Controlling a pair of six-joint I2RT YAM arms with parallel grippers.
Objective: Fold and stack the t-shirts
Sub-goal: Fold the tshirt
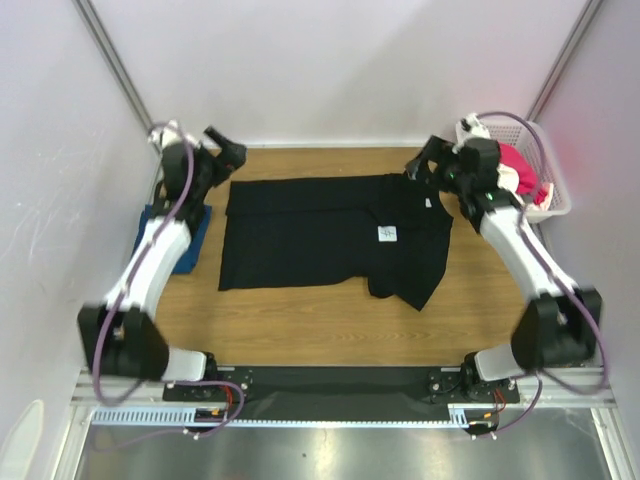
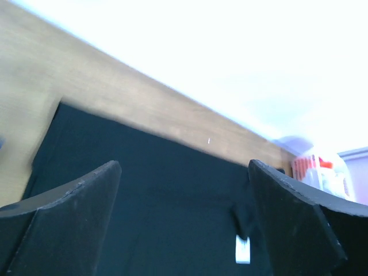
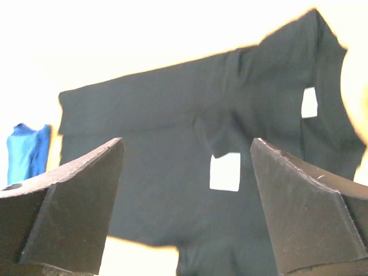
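Hovering at the far corners of the black t-shirt (image 1: 320,235), which lies flat on the bench (image 1: 300,325), we hold left pincer (image 1: 228,150) and right pincer (image 1: 418,165) spread and empty, seemingly leaving the cloth smooth for folding.

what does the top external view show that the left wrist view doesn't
Only the top external view: both arms whole, the right gripper near the far right corner of the black t-shirt, and that shirt's full outline down to its near hem.
Only the left wrist view: the left gripper up close, its fingers spread wide with nothing between them.
Both: the black shirt's far edge, a white tag on it, the wooden table, and the white basket holding pink-red cloth.
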